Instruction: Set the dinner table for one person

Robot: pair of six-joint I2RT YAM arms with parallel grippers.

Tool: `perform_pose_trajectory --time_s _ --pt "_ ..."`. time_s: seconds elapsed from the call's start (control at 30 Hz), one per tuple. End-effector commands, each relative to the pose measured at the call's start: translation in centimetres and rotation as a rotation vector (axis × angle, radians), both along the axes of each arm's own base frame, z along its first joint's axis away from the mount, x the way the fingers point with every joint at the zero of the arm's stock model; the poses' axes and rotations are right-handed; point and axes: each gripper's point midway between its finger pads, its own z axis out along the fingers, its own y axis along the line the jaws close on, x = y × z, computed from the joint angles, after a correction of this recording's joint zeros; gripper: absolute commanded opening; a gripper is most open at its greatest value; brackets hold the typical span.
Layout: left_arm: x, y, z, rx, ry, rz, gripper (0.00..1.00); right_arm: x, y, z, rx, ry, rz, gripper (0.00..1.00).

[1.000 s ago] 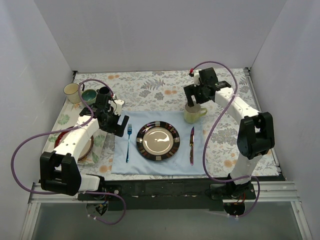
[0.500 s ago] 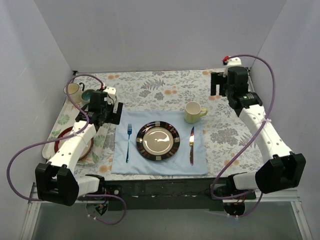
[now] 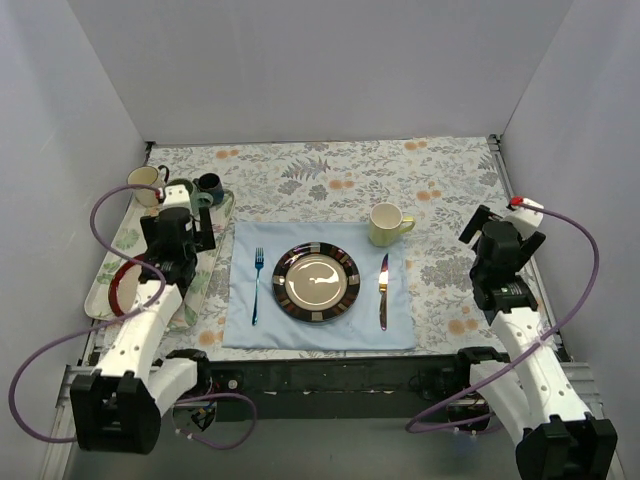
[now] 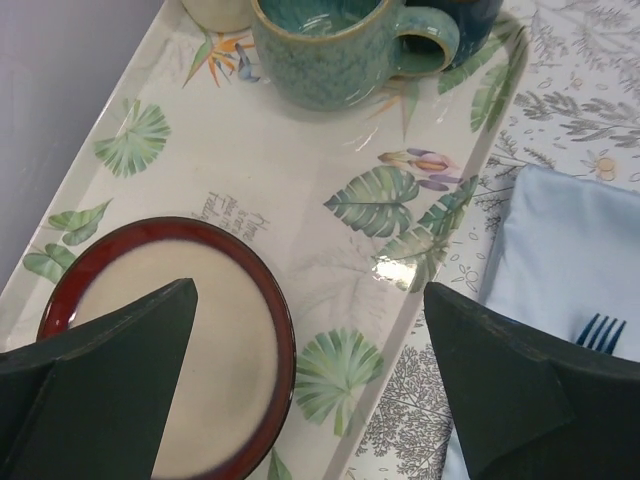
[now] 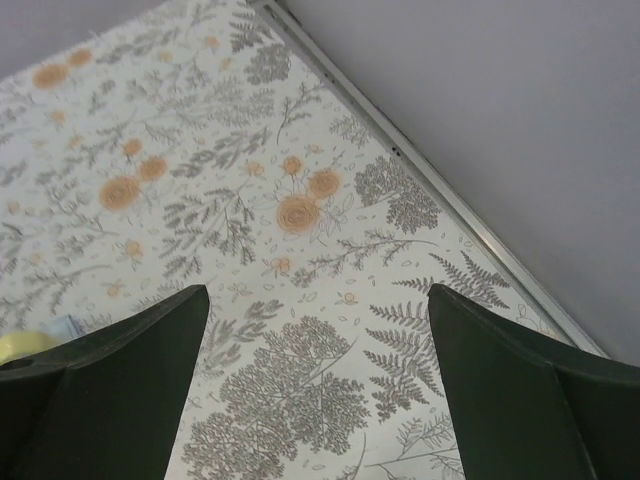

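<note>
Hovering over tray at left edge of worktop: left hand, released, holding nothing. Right hand likewise released, above floral cloth near right rail. Worktop spans ahead of both bases. Blue mat carries plate, fork left, knife right, yellow mug at its far right corner.
</note>
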Motion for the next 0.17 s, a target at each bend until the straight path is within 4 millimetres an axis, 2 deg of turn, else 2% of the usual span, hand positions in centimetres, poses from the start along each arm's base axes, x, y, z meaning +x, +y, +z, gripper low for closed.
perform_pose_trajectory --time_s 0.0,0.03,0.13 --pt "0.06 -0.38 2.45 -0.027 -0.143 -0.041 0.98 0.23 -0.78 3.13 0.088 -0.199 -0.106 0.99" --pt "-0.02 -0.25 1.95 -0.023 -0.127 -0.042 0.98 0.07 -0.70 2.96 0.115 -0.199 -0.117 0.98" --pt "0.17 0.36 2.21 -0.035 -0.149 0.008 0.98 -0.19 -0.73 3.37 0.134 -0.192 -0.130 0.98"
